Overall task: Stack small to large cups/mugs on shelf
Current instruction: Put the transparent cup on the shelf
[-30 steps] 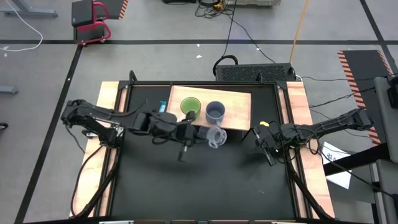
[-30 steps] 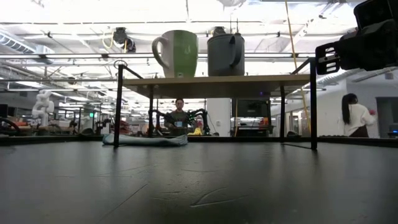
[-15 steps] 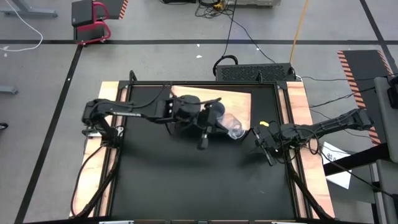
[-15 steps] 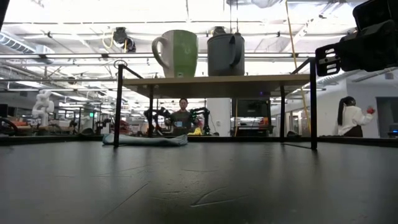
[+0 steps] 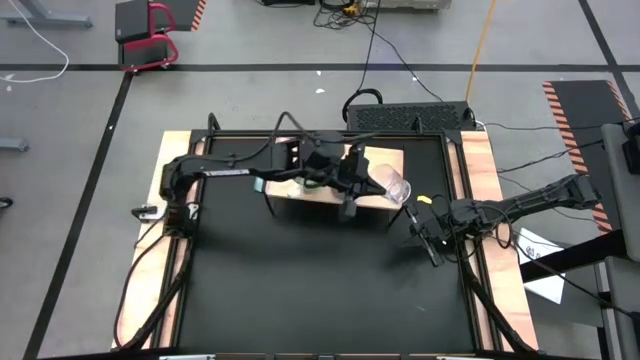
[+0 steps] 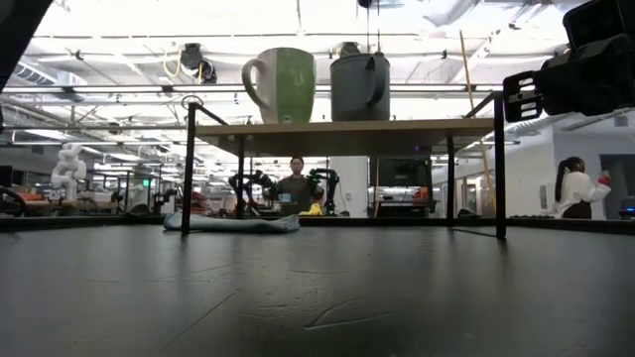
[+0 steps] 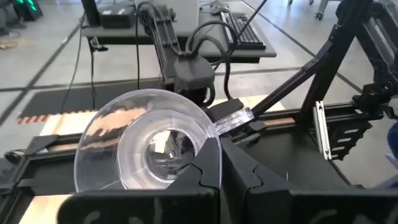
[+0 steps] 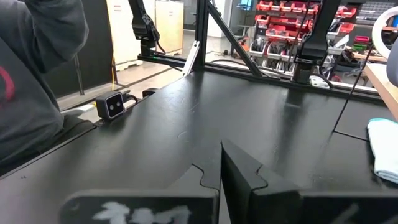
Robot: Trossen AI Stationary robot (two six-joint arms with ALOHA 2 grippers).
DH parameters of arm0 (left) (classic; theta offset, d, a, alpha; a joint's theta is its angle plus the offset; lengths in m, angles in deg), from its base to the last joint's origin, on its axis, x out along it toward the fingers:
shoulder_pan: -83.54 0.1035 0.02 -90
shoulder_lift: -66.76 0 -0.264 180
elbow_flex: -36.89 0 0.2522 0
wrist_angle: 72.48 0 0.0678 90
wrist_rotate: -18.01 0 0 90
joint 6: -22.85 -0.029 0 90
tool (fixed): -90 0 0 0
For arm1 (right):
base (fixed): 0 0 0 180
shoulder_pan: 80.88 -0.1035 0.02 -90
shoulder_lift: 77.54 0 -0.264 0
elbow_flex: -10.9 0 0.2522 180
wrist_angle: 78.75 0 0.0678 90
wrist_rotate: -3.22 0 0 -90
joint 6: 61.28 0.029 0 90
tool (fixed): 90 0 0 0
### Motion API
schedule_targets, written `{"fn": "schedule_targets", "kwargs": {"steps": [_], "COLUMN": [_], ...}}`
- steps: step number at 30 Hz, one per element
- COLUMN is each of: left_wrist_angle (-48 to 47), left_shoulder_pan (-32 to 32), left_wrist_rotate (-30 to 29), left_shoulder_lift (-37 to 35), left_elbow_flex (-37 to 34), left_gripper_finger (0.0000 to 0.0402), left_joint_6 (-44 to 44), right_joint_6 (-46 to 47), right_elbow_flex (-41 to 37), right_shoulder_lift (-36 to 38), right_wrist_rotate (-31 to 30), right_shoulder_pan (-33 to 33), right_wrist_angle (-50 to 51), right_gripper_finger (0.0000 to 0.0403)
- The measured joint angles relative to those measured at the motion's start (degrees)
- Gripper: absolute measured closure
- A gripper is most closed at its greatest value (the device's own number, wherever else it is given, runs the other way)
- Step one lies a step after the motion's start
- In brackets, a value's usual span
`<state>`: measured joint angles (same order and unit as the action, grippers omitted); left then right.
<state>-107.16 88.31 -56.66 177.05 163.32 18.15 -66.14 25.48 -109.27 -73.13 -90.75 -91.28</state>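
- We see the clear glass cup pinched at its rim by the left gripper, fingers clamped on it, up over the right end of the shelf.
- On the shelf, in the low view, stand the lime-green mug and, just beside it, the grey-blue mug.
- Our right gripper waits near the table's right edge, fingers pressed together on nothing.
- A light cloth lies beneath the shelf.
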Motion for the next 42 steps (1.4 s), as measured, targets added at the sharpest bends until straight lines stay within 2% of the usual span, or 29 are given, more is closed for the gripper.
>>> {"fn": "schedule_targets", "kwargs": {"steps": [9,14,19,31,42], "left_wrist_angle": [-3.52,-4.98,-5.47,-19.38,-22.74], "left_shoulder_pan": [3.18,4.88,5.69,5.94,3.65], "left_wrist_rotate": [1.73,3.36,4.57,5.77,5.63], "left_shoulder_lift": [6.53,8.89,9.58,9.56,9.72], "left_elbow_flex": [10.4,13.74,14.41,14.43,14.43], "left_gripper_finger": [0.0401,0.0401,0.0401,0.0401,0.0401], "left_joint_6": [0.32,0.76,0.95,-4.32,-8.54], "right_joint_6": [-0.32,-0.35,-0.35,-0.35,-0.33], "right_elbow_flex": [-0.01,0.0,-0.02,-0.02,-0.01], "right_shoulder_lift": [-0.02,-0.07,-0.09,-0.09,-0.09], "right_wrist_rotate": [0.04,0.04,0.07,0.07,0.07], "right_shoulder_pan": [0.0,0.0,0.0,0.0,0.0], "right_wrist_angle": [-0.01,-0.02,0.0,0.0,0.0], "right_gripper_finger": [0.0403,0.0403,0.0403,0.0403,0.0403]}}
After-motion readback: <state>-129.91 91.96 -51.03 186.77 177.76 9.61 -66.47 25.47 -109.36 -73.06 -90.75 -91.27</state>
